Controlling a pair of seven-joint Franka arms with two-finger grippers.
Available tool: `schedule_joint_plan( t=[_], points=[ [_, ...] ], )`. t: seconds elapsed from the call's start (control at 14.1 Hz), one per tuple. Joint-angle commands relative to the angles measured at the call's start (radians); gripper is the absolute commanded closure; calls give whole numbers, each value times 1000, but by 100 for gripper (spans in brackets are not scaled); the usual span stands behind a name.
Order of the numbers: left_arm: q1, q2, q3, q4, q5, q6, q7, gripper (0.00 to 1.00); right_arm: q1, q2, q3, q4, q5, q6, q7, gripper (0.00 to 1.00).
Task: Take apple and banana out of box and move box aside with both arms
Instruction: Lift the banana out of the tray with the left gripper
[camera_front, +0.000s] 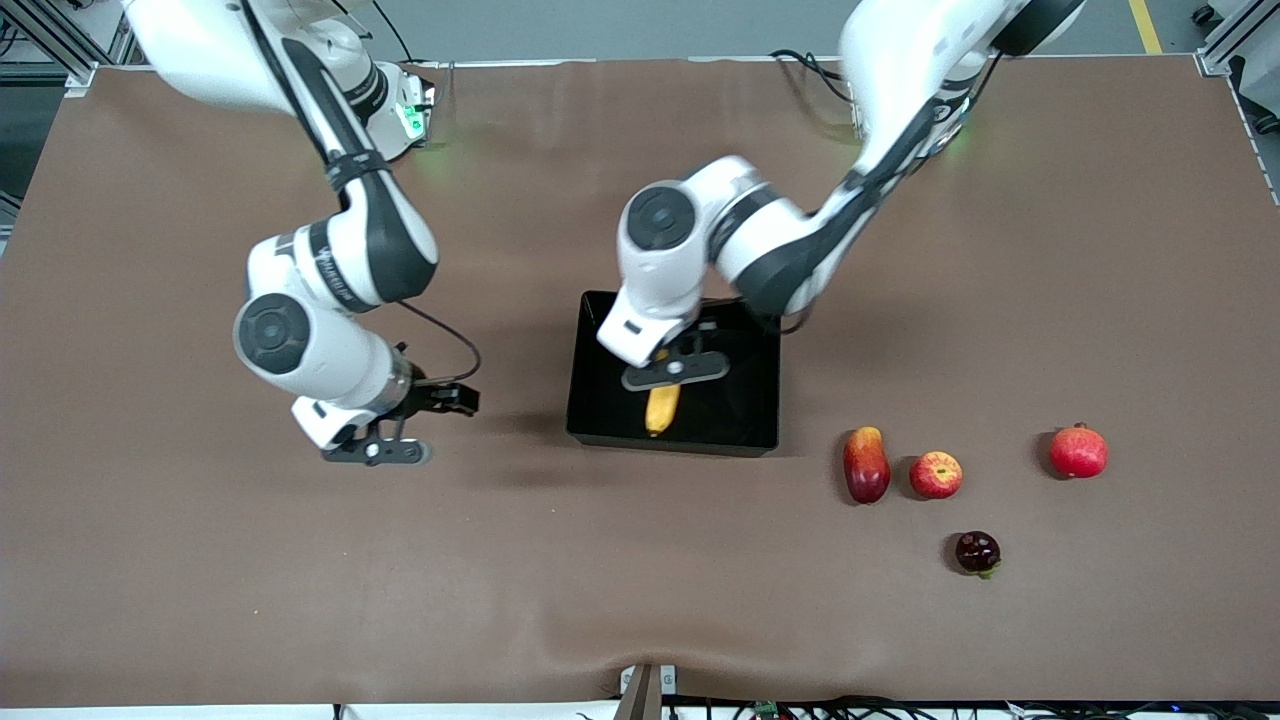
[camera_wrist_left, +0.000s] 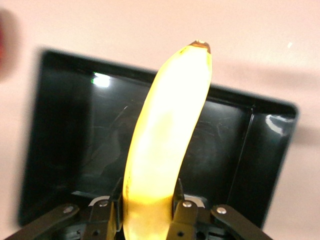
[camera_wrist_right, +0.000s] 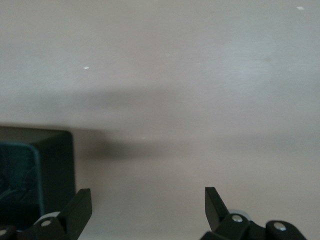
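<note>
The right end effector (camera_front: 375, 452) is hanging over bare desk (camera_front: 200, 580) toward the right arm's end, waiting, its fingers (camera_wrist_right: 80, 207) standing wide apart with nothing between them; in its wrist view a corner of the box (camera_front: 672, 372) is just showing beside it. Moving along to the middle, the left end effector (camera_front: 675, 370) is hanging up above the box, clamped on the banana (camera_front: 662, 405), and the left wrist view is showing both fingers (camera_wrist_left: 182, 212) pressing the fruit's flanks around its middle. The banana's long axis is running straight out from that grip toward the front camera, its dark tip (camera_wrist_left: 201, 46) pointing over the box's nearer wall. It is already lifted clear of the box floor. Further toward the left arm's end, the apple (camera_front: 936, 474) is already lying on the desk outside the box, between a mango (camera_front: 866, 464) and a pomegranate (camera_front: 1078, 451), with a dark fruit (camera_front: 977, 551) nearer the camera. The left arm is plainly the one placed to carry the banana away, probably upward and toward those fruits.
</note>
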Motion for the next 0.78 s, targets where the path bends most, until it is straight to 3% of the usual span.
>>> schedule_joint_plan(
  t=[0.0,0.14,0.42,0.71],
  points=[
    [143,-174,0,-69,-89,-145,180,100,28,37,-3,26,16,15,47,0],
    [258,-240,0,-123,-90,-223,350,100,70,60,-3,43,16,16,100,0],
    [503,-284,0,-278,-86,-219,564,100,166,101,-3,65,15,15,179,0],
    [709,-276,0,-454,-87,-55,708,100,214,130,-3,59,22,55,204,0]
  ],
)
